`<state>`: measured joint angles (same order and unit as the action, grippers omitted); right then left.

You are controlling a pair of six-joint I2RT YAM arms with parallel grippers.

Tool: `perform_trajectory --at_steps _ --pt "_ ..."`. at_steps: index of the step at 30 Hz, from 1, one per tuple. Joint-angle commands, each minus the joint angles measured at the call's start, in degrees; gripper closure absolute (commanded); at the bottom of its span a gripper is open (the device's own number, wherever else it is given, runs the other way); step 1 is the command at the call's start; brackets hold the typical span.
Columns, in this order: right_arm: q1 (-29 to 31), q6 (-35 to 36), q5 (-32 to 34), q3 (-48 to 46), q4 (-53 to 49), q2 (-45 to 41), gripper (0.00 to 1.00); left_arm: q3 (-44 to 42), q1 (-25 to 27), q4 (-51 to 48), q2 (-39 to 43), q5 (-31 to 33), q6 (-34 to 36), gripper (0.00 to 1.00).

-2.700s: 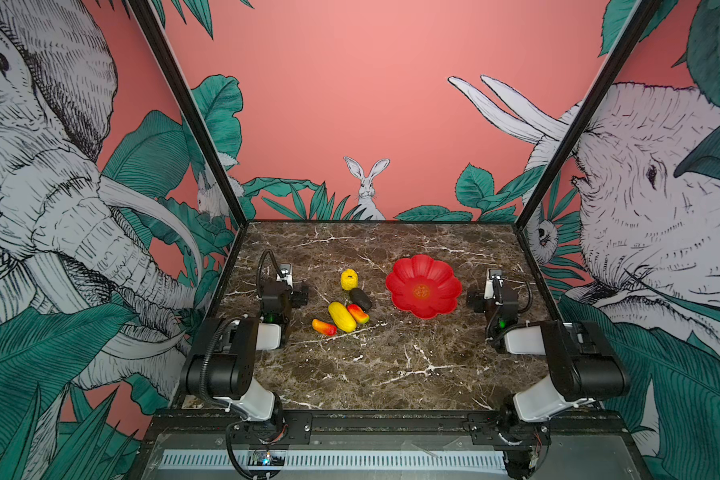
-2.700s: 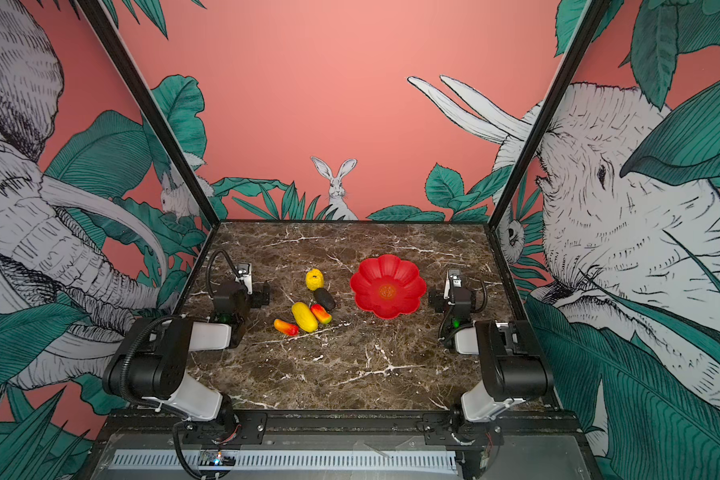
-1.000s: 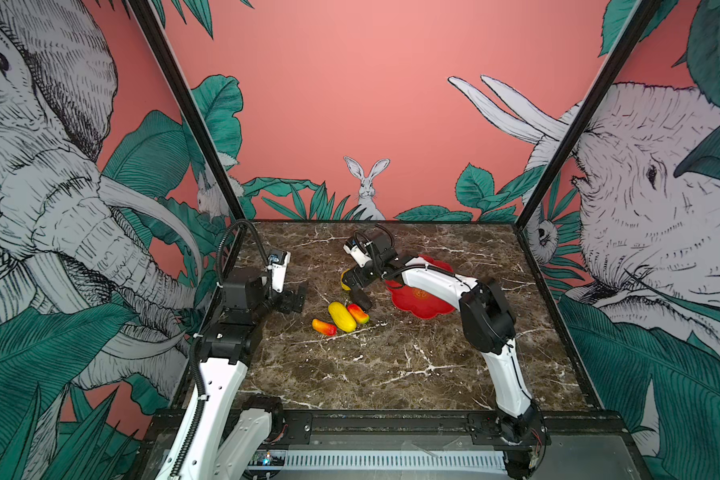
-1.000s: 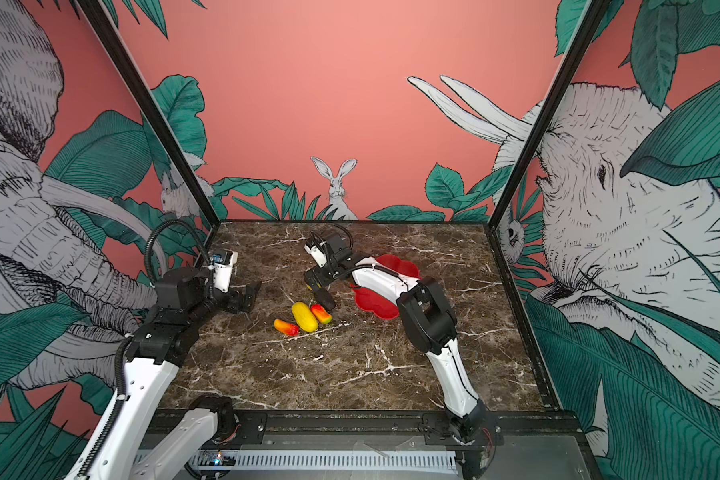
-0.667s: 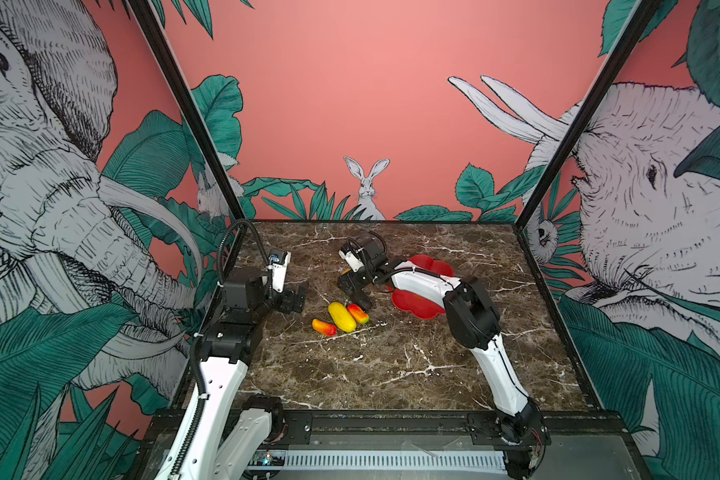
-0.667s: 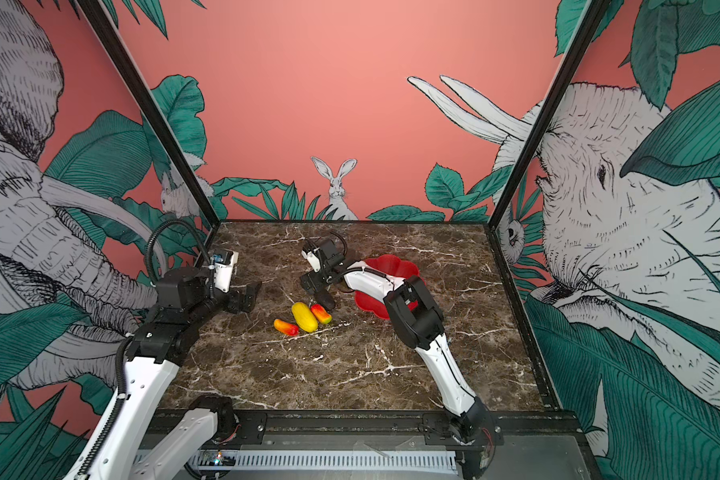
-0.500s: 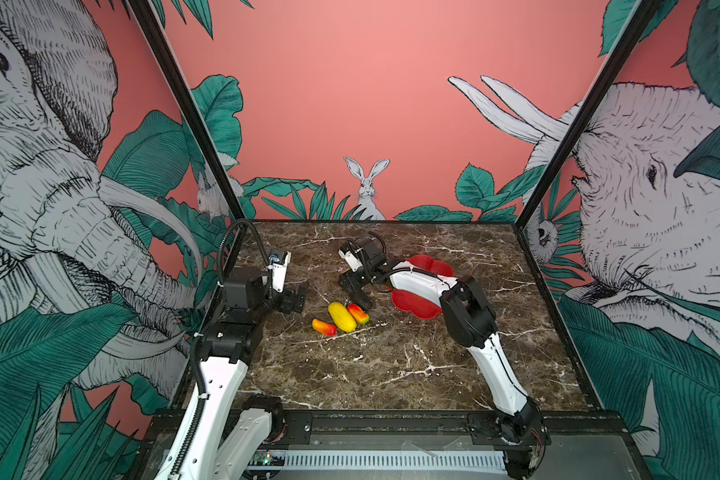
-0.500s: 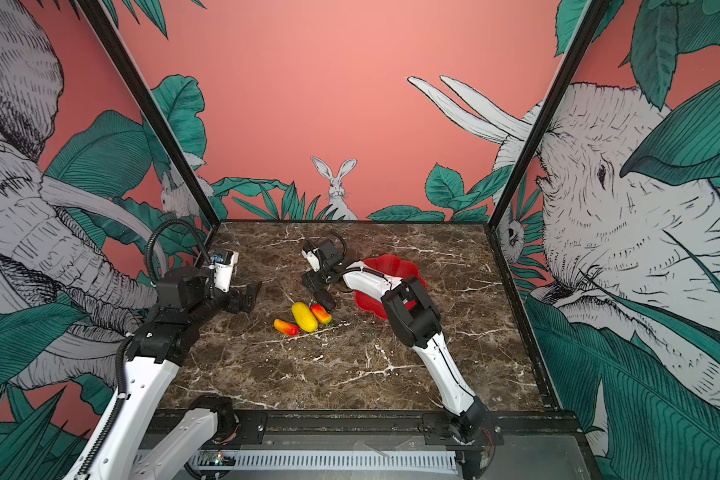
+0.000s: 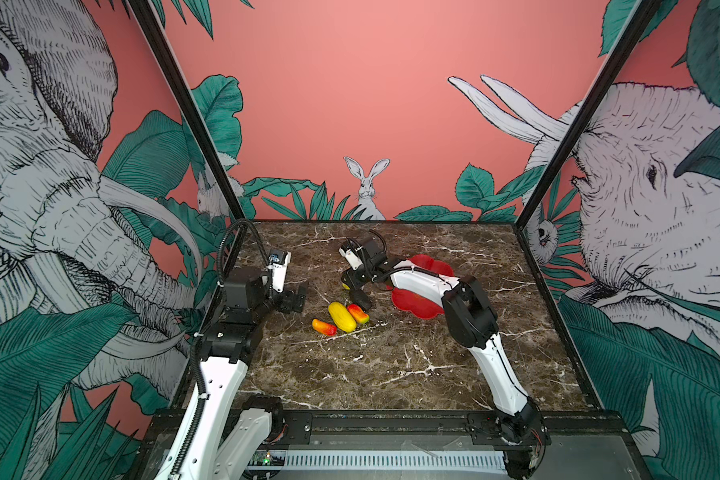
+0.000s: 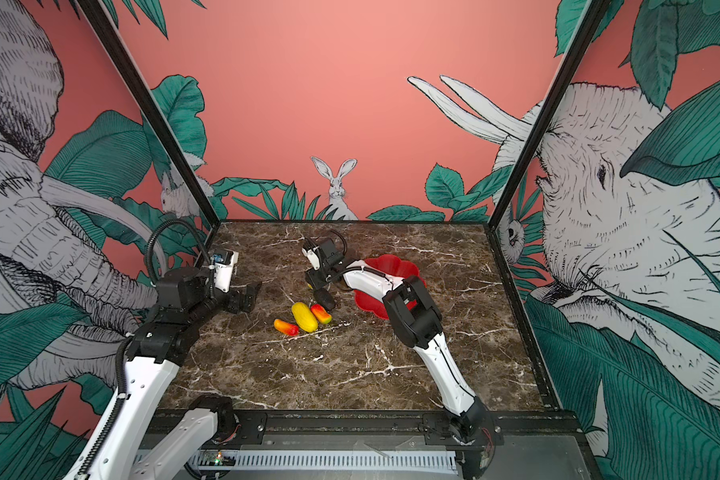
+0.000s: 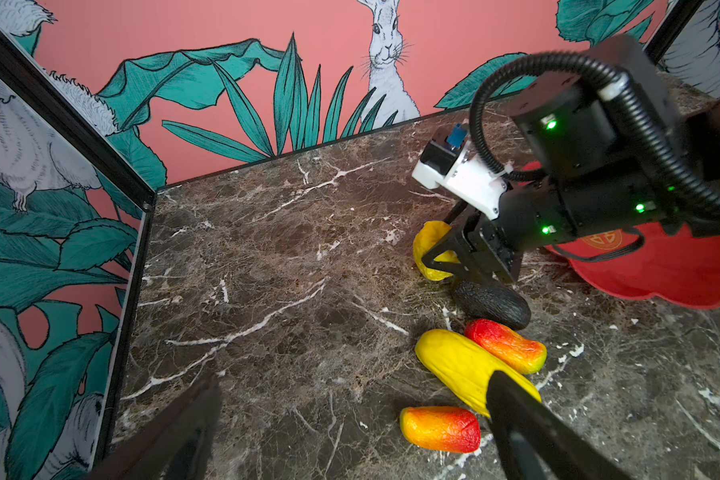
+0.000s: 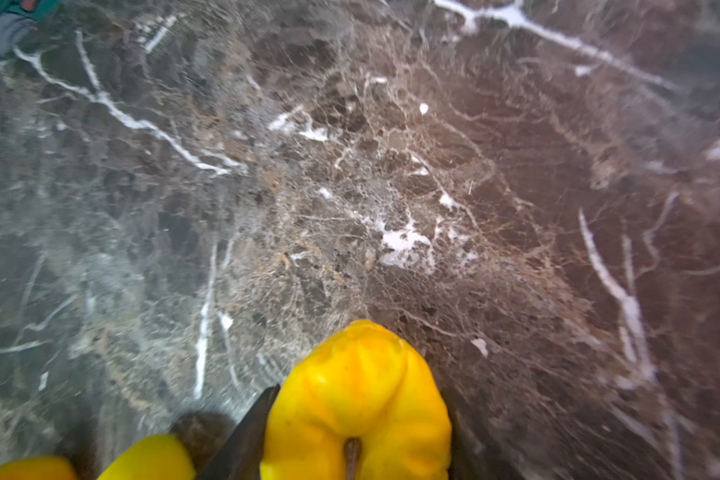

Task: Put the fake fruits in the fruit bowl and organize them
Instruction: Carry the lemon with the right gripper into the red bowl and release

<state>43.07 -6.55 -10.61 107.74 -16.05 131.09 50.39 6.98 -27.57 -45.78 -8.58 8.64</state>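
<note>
The right pincer gripped the bumpy yellow fruit on the table. The red bowl lay just right of it. The left pincer hung open, farther off.

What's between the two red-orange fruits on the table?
The long yellow fruit lies between them, clear in both top views and the left wrist view.

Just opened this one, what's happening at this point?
The right gripper is stretched across the red fruit bowl, its fingers on either side of the bumpy yellow fruit, which sits on the marble table. Whether it has a firm grip is not clear. The left gripper hangs open and empty off to the side. The black oval, long yellow fruit and two mango-like pieces lie loose on the table nearby. No fruit shows in the bowl's visible part.
</note>
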Motion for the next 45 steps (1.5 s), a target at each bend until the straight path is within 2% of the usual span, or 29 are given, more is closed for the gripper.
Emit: perform_trajectory --at_steps 1,5,14,18,27,45 --pt "-1.29 3.71 0.2 -1.06 0.52 -13.31 0.52 -0.52 -0.02 -0.55 0.69 -0.56 0.6 0.0" --pt "-6.07 3.64 -1.4 -8.2 0.3 -23.17 0.56 -0.48 -0.12 -0.38 0.61 -0.61 0.66 0.0" --pt "-15.33 4.84 3.61 -30.32 0.97 -42.44 0.58 -0.38 -0.04 -0.07 -0.51 -1.88 0.45 0.0" --pt "-18.12 4.01 5.14 -38.84 1.99 -46.62 0.58 -0.22 0.0 -0.1 -1.32 -2.14 0.33 0.0" --pt "-20.27 2.59 5.41 -46.36 6.96 -43.12 0.58 -0.34 0.05 -0.09 -1.63 -2.41 0.34 0.0" --pt "-22.16 0.66 4.56 -48.33 14.1 -34.57 0.59 -0.38 -0.04 -0.16 -1.74 -2.6 0.58 0.0"
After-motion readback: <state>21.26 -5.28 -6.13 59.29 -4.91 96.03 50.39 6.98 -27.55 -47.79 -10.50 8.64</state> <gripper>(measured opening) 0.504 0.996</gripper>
